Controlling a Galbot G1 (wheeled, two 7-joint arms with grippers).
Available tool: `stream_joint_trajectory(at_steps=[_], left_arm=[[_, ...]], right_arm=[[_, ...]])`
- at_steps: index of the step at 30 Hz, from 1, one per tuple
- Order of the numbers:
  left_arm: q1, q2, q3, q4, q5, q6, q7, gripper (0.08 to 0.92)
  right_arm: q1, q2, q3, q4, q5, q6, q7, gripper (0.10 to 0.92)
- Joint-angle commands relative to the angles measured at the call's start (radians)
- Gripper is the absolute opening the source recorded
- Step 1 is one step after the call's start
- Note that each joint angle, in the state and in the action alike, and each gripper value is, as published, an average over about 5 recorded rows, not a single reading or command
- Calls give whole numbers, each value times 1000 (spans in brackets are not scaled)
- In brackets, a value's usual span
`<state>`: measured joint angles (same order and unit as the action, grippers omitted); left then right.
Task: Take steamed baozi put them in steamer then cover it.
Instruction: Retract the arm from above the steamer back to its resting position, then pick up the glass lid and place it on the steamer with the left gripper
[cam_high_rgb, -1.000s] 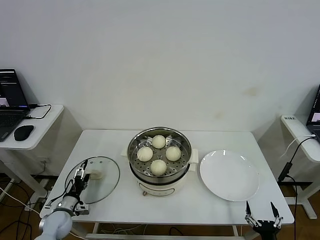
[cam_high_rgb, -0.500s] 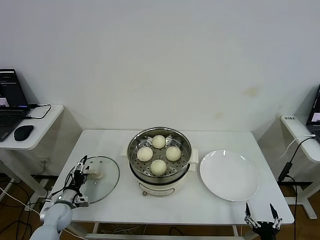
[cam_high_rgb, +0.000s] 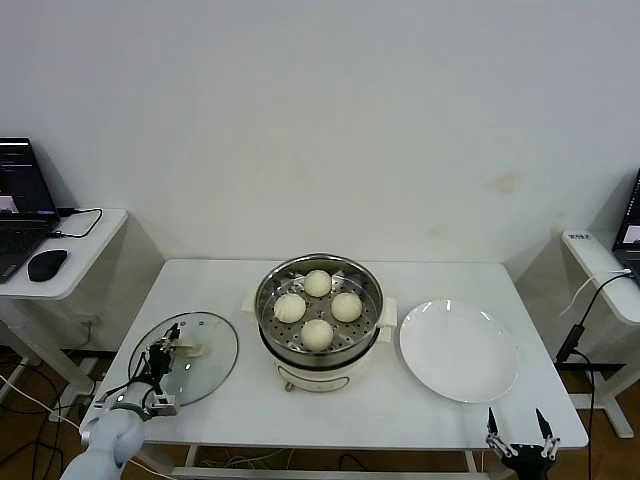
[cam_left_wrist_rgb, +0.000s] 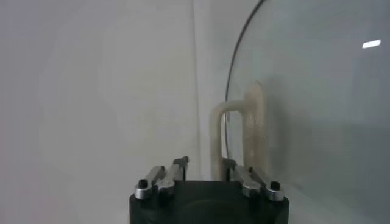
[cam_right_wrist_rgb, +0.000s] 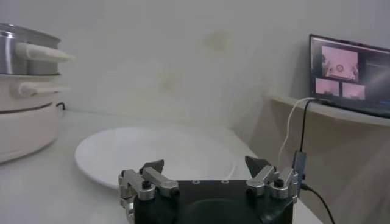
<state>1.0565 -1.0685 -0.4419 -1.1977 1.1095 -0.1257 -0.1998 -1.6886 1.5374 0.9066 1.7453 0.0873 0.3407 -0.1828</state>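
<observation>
A white surface (cam_high_rgb: 250, 400) stands before a plain wall. The cover (cam_high_rgb: 205, 345) lies flat at its left end, beside the steamer (cam_high_rgb: 318, 345) that holds four baozi (cam_high_rgb: 317, 333). Its bar handle (cam_left_wrist_rgb: 247, 131) stands just ahead of the left claw (cam_left_wrist_rgb: 206, 172), fingers closing from either side. The right claw (cam_high_rgb: 520, 440), released, waits off the near right edge, so the left arm is nearer.

Shiny perforated steel steamer (cam_high_rgb: 318, 300), smooth matt baozi (cam_high_rgb: 317, 333), clear glass cover (cam_high_rgb: 186, 357), glossy white plate (cam_high_rgb: 459, 351).

Four steamed baozi (cam_high_rgb: 318, 309), one steamer (cam_high_rgb: 318, 345), one cover (cam_high_rgb: 205, 370), one plate (cam_high_rgb: 459, 350), two pincers.
</observation>
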Motion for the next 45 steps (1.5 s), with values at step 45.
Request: stream_joint_trajectory(at_steps=[45], left_arm=[[-193,183,492,-804,-316,732,212,152]], right_arm=[[57,12,-104,-7,-227,12,64,823]])
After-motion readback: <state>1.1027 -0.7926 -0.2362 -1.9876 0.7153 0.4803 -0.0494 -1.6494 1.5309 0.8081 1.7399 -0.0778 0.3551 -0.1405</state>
